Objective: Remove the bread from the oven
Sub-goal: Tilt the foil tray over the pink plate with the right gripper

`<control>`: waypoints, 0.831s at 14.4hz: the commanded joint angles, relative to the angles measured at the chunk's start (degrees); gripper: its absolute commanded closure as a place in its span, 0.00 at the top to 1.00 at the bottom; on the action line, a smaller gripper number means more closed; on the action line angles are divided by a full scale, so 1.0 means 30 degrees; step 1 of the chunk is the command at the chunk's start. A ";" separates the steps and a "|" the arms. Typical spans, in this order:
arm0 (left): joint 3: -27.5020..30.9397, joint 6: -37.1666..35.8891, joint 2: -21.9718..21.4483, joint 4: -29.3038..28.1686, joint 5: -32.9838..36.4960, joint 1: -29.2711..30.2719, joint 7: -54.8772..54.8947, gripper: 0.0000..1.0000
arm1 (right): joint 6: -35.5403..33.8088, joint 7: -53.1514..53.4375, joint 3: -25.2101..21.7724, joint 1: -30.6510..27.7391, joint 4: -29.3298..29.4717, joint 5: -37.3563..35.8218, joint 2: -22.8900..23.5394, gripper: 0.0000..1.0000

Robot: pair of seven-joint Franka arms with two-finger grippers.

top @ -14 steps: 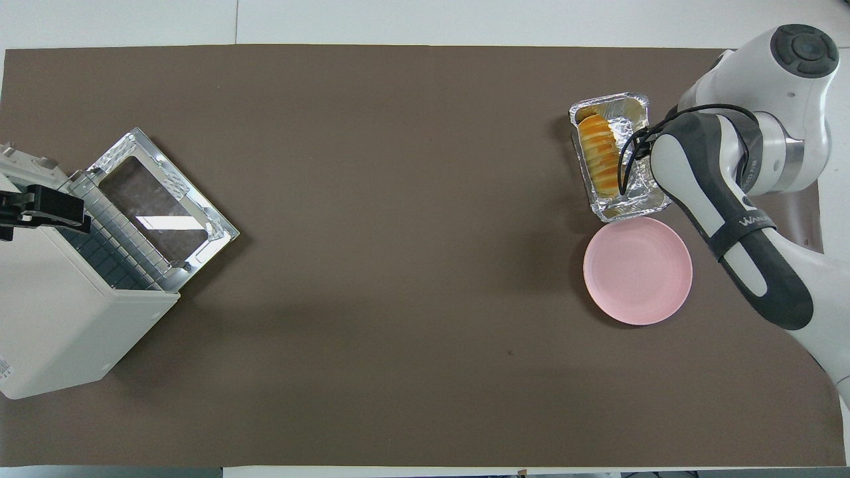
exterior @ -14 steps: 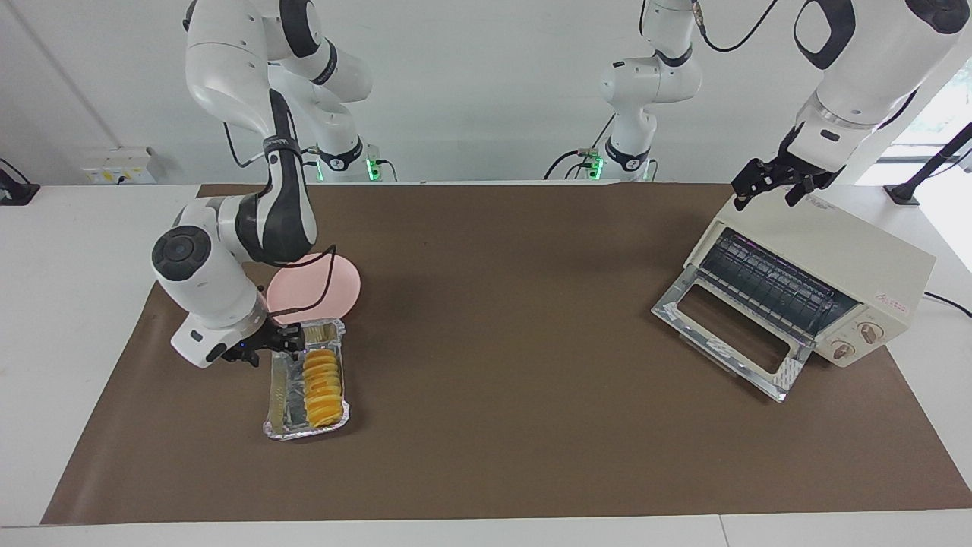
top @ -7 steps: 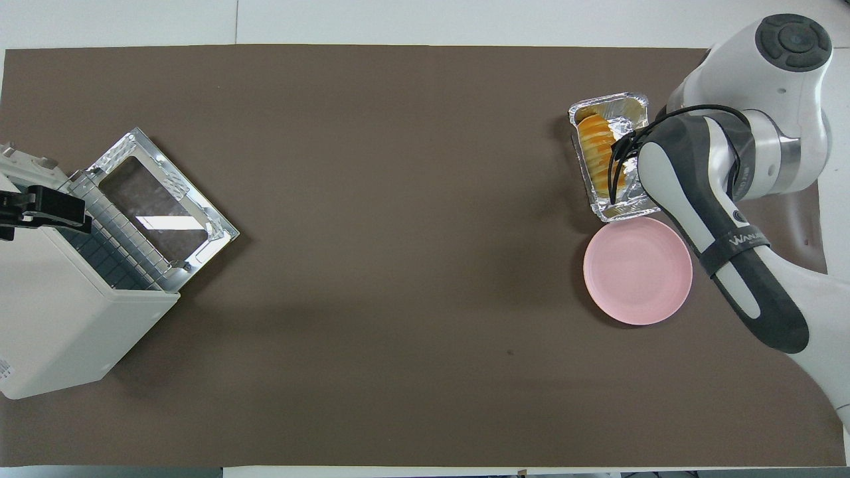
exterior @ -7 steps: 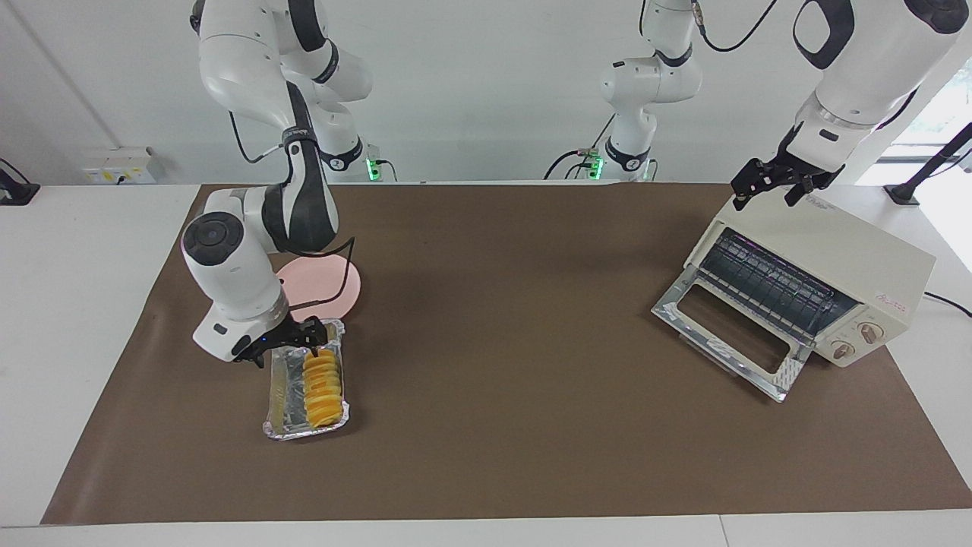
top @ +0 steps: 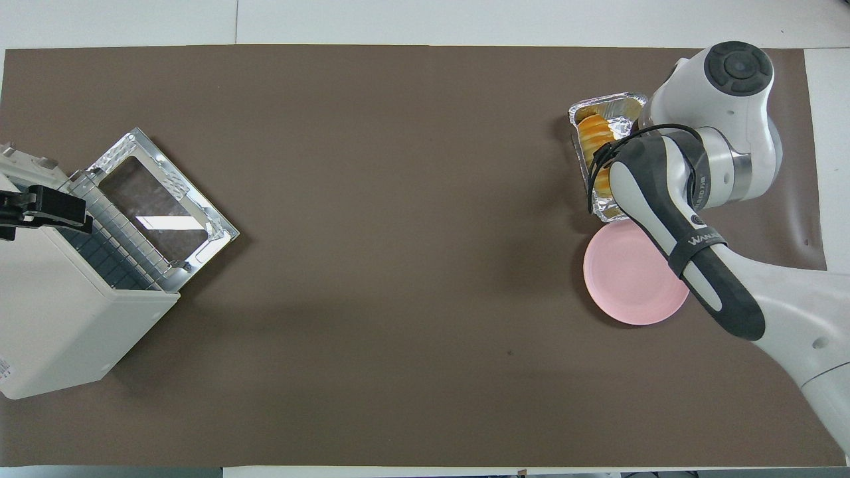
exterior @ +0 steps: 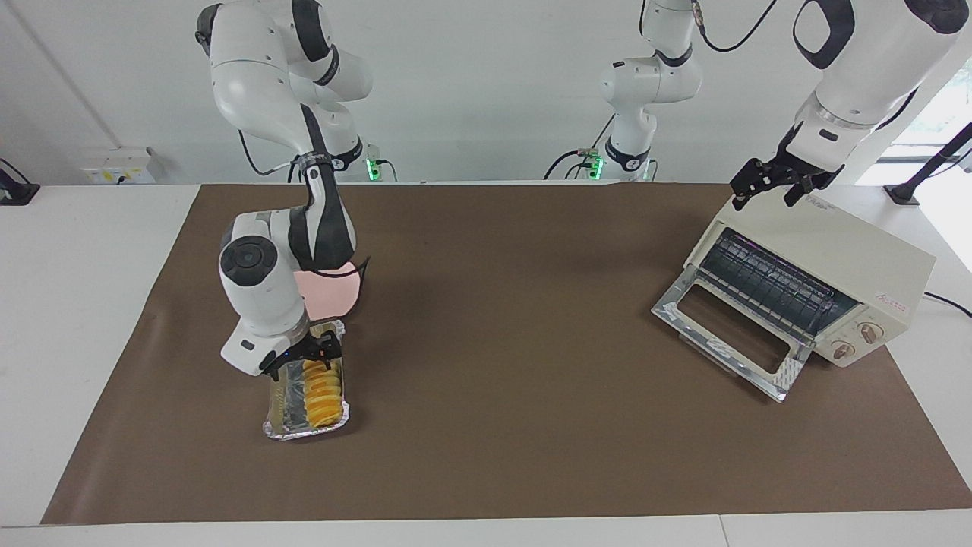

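- Two arms face you in the facing view: the right gripper [exterior: 307,355] has swung from beside the foil tray [exterior: 307,430] to directly over it, fingers spread wide and holding nothing, low above the bread [exterior: 322,391], which lies in the tray toward the right arm's end of the table, out of the oven [exterior: 816,277].
- The right arm's wrist now hides more of the pink plate [exterior: 334,295], which sits just beside the tray, nearer to the robots.
- The left gripper [exterior: 774,182] waits over the oven's top, unmoved, fingers apart and empty; the oven's door hangs open with the wire rack bare.
- One forearm crosses the overhead view, where you see the right arm now covering much of the tray [top: 605,105] and the plate's [top: 617,279] edge; only part of the bread [top: 593,128] shows.
- The left gripper [top: 36,209] stays over the oven [top: 60,318].
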 commanded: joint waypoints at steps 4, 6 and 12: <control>0.0058 0.0126 -0.0203 -0.0132 -0.0352 0.0071 0.0372 1.00 | 0.2372 0.0469 0.0066 0.0013 -0.1773 -0.0491 -0.0135 1.00; 0.0058 0.0068 -0.0174 -0.0132 -0.0352 0.0042 0.0372 1.00 | 0.2490 0.0469 0.0066 -0.0016 -0.1890 -0.0491 -0.0164 1.00; 0.0058 0.0156 -0.0174 -0.0102 -0.0352 0.0042 0.0372 1.00 | 0.2578 0.0410 0.0095 -0.0250 -0.2008 -0.0461 -0.0194 0.00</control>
